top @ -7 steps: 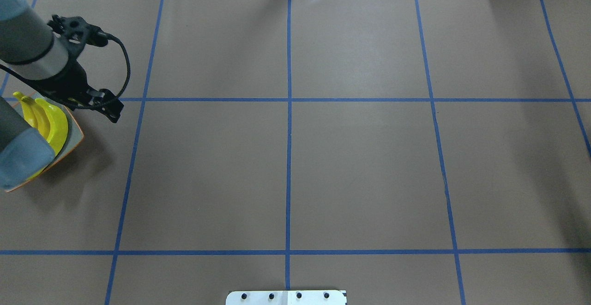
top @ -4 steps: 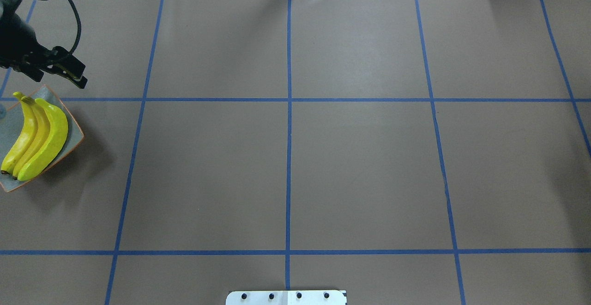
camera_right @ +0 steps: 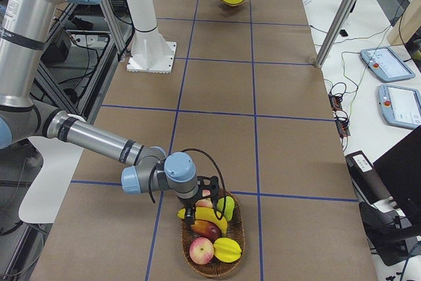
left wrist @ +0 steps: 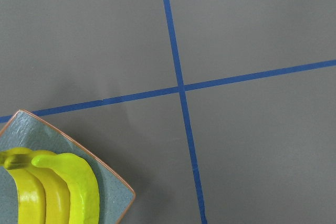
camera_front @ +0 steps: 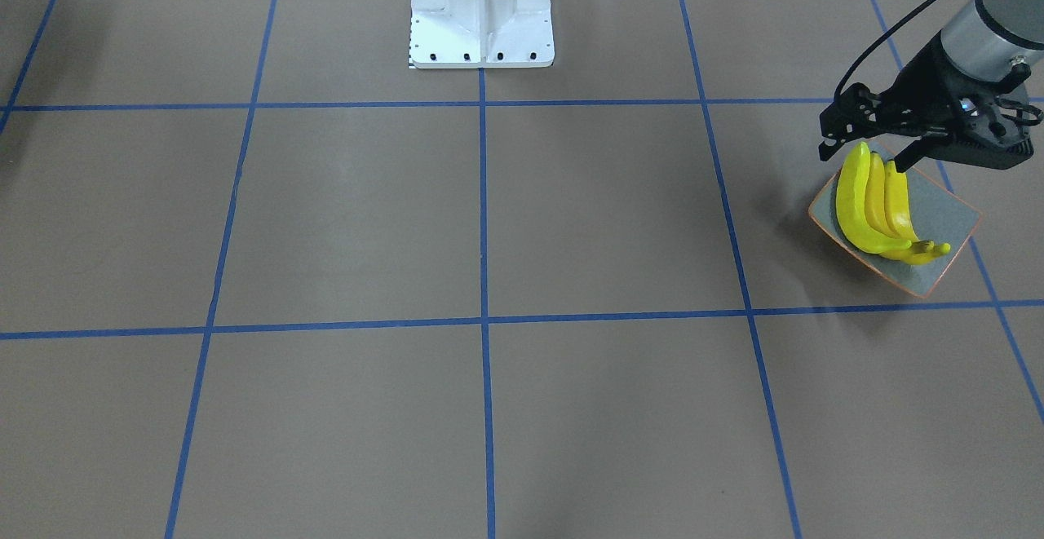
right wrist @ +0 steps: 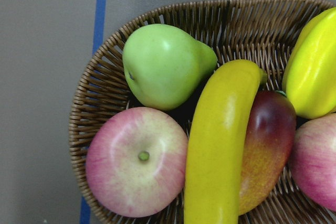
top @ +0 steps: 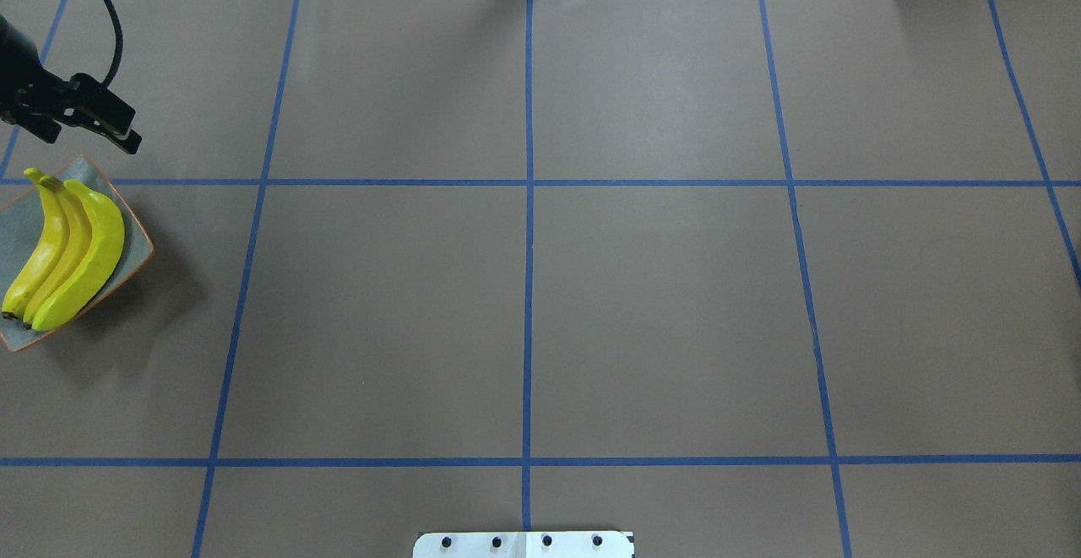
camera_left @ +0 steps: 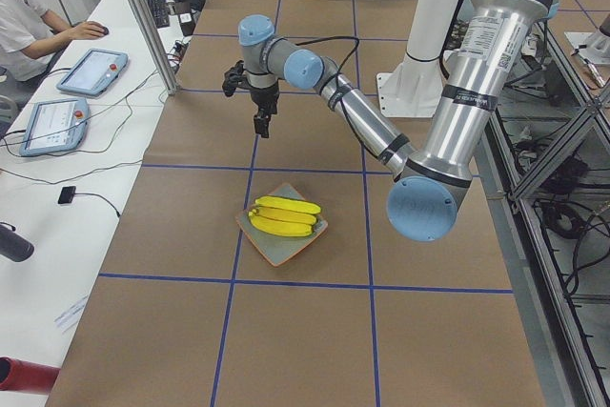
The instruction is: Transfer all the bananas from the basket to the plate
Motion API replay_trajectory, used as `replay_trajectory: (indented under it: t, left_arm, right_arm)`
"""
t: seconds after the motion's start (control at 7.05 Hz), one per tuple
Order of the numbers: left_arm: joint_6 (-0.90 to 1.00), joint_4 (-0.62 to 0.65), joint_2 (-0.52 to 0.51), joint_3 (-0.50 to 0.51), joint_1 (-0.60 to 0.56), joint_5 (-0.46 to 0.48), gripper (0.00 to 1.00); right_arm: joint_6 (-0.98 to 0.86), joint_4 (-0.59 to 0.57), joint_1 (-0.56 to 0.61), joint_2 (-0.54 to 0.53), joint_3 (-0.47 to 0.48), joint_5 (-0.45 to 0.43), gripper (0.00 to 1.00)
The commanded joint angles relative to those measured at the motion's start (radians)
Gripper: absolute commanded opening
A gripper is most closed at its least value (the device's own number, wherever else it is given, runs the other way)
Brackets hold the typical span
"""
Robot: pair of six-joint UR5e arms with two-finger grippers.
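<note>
Three yellow bananas lie side by side on the grey-green plate at the table's left end; they also show in the front view and the left wrist view. My left gripper hangs open and empty just beyond the plate's far corner. A fourth banana lies in the wicker basket among other fruit. My right gripper hovers over the basket. It shows only in the exterior right view, and it is open.
The basket also holds a green pear, a pink apple, a red mango and a yellow-green fruit. The robot's white base stands mid-table. An operator sits beside the table.
My left arm has lifted off the plate and swung toward the table's far side, uncovering the three bananas. The bananas and the plate have not moved.
</note>
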Motion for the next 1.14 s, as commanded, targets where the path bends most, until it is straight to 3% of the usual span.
replay_trajectory:
  t: [0.0, 0.99]
  left_arm:
    - [-0.006, 0.0, 0.004, -0.011, -0.001, -0.001, 1.0]
    - [-0.011, 0.0, 0.002, -0.011, -0.001, -0.001, 1.0]
  right_arm:
    - [-0.005, 0.026, 0.0, 0.001, -0.026, 0.0, 0.99]
    - [-0.007, 0.022, -0.047, 0.01, -0.042, 0.003, 0.96]
